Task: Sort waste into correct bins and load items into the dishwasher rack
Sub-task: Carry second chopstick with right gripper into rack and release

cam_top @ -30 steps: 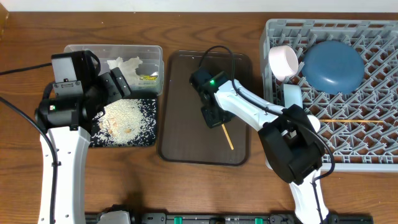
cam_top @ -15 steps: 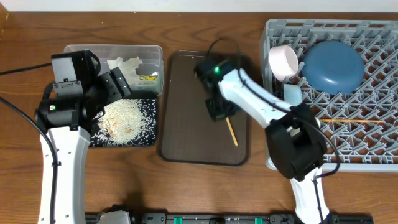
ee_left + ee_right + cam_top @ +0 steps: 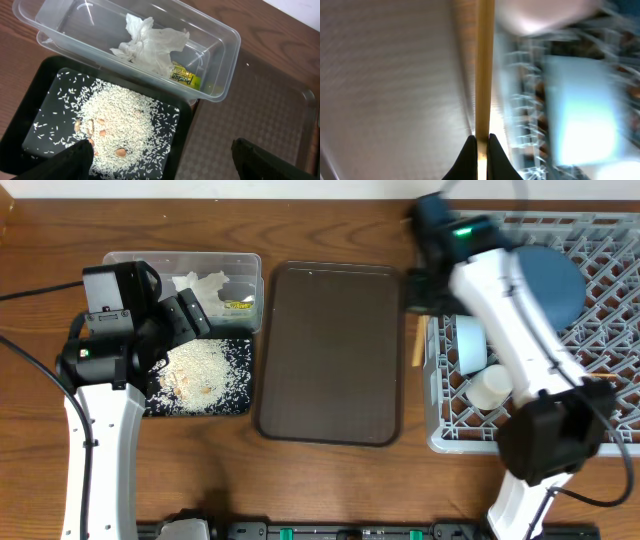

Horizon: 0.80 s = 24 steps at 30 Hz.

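Writing: the only print is on the yellow wrapper [image 3: 182, 79], dark letters on a yellow-green label, too small to read.

Clear tub [image 3: 227, 70]: at the far-left part of the table; crumpled tissue [image 3: 150, 45] in its middle, the wrapper just beside it toward the tub's right end.

Black tray [image 3: 37, 125]: touching the tub's near edge. Rice [image 3: 120, 125] is heaped at its centre with loose grains toward the edges and a few brownish bits in the heap.

Left gripper [image 3: 161, 147]: fingers spread wide, nothing between them, above the black tray's right half.

Right gripper [image 3: 480, 142]: pinched tight on one chopstick [image 3: 484, 65]. From overhead the chopstick [image 3: 417, 345] hangs over the gap between the brown tray's [image 3: 330, 350] right edge and the rack's [image 3: 610, 415] left edge.

Hard to make out: the right wrist view is motion-smeared. The right arm covers part of the dark-blue plate [image 3: 555, 285] at the rack's far edge. Light-blue bowl [image 3: 465, 345] and white cup [image 3: 490, 388] sit near the rack's left edge.
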{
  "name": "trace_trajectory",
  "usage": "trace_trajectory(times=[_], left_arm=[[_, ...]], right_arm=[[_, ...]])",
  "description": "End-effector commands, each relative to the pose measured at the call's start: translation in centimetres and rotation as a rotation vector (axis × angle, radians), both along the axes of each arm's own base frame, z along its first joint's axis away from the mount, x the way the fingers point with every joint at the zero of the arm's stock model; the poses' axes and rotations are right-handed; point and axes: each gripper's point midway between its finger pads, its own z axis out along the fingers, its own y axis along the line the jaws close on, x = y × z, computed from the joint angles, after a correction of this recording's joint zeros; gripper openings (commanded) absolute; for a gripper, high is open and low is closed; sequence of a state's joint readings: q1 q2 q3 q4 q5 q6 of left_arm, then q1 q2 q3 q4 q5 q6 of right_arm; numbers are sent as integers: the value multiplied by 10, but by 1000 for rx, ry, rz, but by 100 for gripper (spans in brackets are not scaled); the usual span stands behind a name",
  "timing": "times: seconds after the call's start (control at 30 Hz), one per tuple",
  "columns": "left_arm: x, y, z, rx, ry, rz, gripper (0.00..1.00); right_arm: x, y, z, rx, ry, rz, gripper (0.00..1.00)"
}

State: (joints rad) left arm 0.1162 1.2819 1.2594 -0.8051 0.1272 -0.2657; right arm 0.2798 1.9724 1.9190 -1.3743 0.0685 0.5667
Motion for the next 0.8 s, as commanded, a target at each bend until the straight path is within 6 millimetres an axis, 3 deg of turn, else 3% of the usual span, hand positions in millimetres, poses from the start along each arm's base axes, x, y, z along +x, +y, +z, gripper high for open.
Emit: trace_trajectory(times=[0.0,0.17,0.4,0.57,0.77], left_arm=[[2,3,4,8,-8,7,91],[2,3,4,8,-8,7,91],[2,3,4,8,-8,7,91],[2,3,4,8,-8,7,91],[2,3,4,8,-8,7,91]], right_arm=[[1,-49,6,5,11,-247,2],[-17,-124,4,2,87,-562,2],[-58,-199,6,-99,155,-998,1],[-67,-229,7,-177,124,-1129,6],[-69,-240,7,-206,106,-1172,20]])
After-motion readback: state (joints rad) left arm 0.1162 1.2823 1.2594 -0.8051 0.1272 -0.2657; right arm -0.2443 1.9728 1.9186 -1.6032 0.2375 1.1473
